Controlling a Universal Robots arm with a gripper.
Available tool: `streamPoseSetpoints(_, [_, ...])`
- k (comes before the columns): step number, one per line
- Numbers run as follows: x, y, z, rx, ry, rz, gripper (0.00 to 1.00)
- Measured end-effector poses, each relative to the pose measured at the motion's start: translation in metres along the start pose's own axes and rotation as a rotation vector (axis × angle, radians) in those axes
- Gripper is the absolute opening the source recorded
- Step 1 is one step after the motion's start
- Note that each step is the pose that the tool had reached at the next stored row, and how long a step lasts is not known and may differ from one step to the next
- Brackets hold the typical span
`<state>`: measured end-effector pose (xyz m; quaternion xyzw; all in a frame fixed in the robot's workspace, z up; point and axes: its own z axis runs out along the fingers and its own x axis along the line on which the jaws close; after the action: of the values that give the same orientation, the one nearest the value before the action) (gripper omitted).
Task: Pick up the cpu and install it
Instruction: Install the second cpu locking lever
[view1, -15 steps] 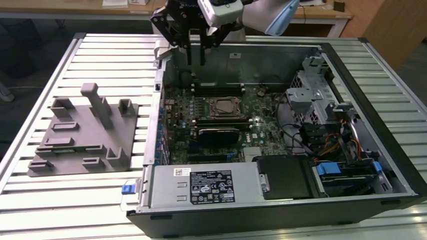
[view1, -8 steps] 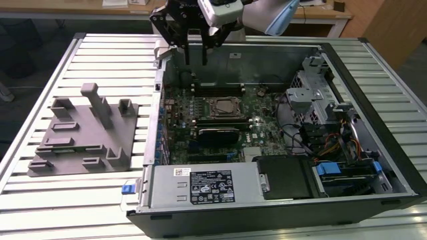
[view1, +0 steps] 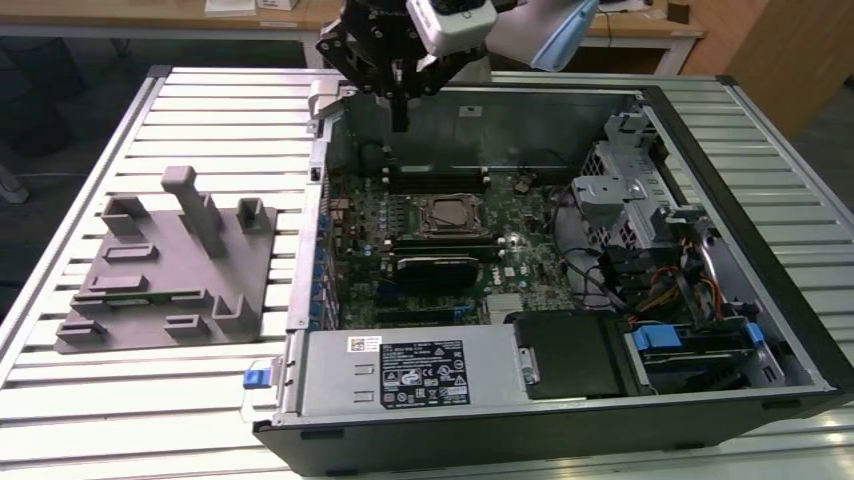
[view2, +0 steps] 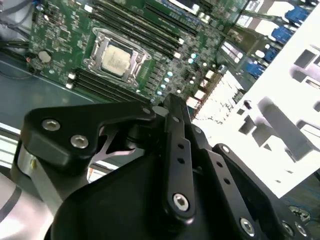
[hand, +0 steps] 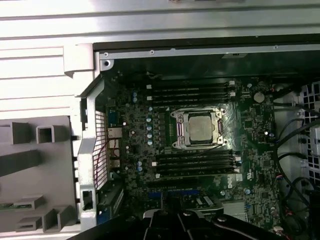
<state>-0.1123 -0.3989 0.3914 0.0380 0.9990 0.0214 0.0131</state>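
The cpu (view1: 441, 213) is a small square chip with a silvery top. It lies flat inside the dark socket frame on the green motherboard, and both wrist views show it there (view2: 116, 57) (hand: 198, 127). My gripper (view1: 398, 125) hangs above the open computer case, well above the socket and a little to its left in the exterior view. Its dark fingers are pressed together with nothing between them. In the second wrist view the gripper (view2: 170, 101) points down toward the board, apart from the cpu.
A grey plastic tray (view1: 174, 270) with upright posts lies on the slatted table at the exterior view's left of the case. Inside the case are memory slots (view1: 434, 180), a metal drive cage (view1: 627, 190), cables and a power supply (view1: 414, 375). The case walls (view1: 747, 200) ring the board.
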Motion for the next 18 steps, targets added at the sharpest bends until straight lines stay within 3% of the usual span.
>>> streamPoseSetpoints(2, [-0.0089, 0.0009, 0.0023, 0.0005, 0.0, 0.0, 0.11])
streamPoseSetpoints(10, [-0.0232, 0.0026, 0.016, 0.0014, 0.0003, 0.016, 0.11])
streamPoseSetpoints(18, [-0.0264, 0.0024, 0.0275, 0.0017, 0.0018, 0.016, 0.11])
